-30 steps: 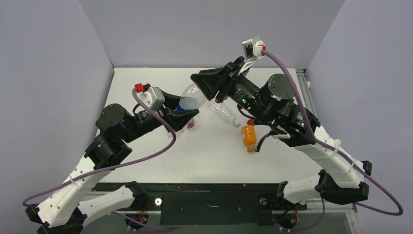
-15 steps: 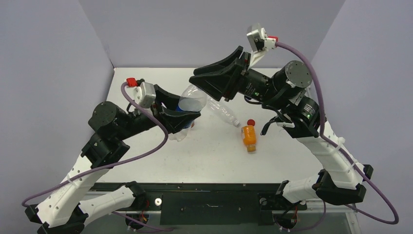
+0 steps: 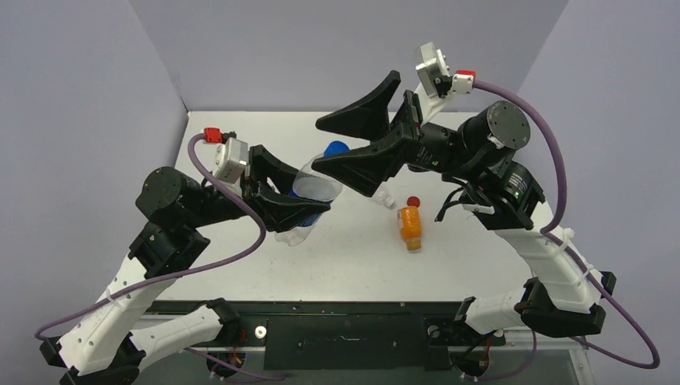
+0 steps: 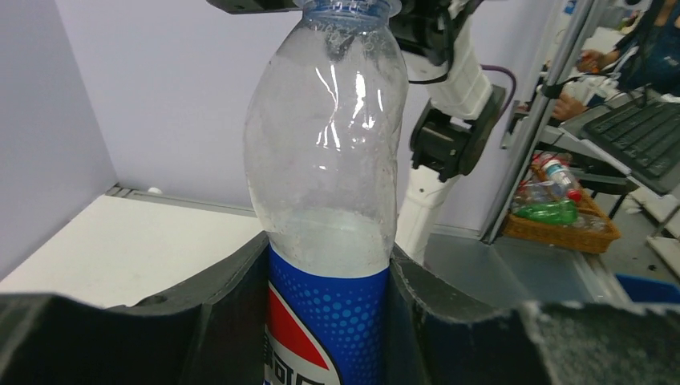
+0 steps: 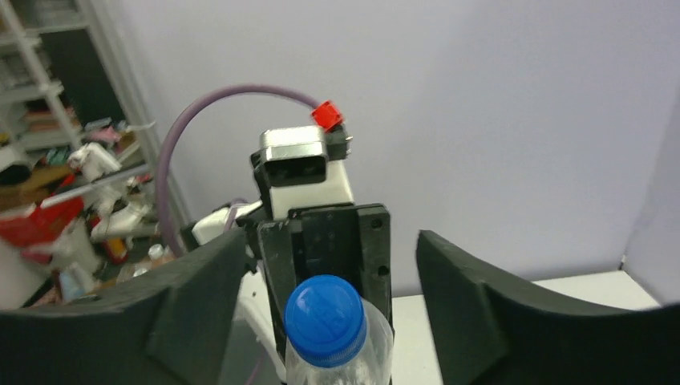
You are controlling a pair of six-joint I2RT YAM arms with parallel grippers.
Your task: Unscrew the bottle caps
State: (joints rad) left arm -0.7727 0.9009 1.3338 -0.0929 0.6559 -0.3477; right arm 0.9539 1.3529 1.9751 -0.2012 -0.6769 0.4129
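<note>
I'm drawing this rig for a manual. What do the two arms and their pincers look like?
The left arm and right arm match: white lower links, black round joints. The left pincer and right pincer have wide black wedge-shaped fingers. A purple cable with a red plug runs to a silvery camera box on each wrist.

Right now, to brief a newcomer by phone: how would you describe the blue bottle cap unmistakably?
Above the white table, the left gripper grips a clear plastic bottle with a blue label. The round blue plastic cap tops it, between the right gripper's open fingers. Unlike the small red cap by the squat orange bottle, it is off the table.
</note>
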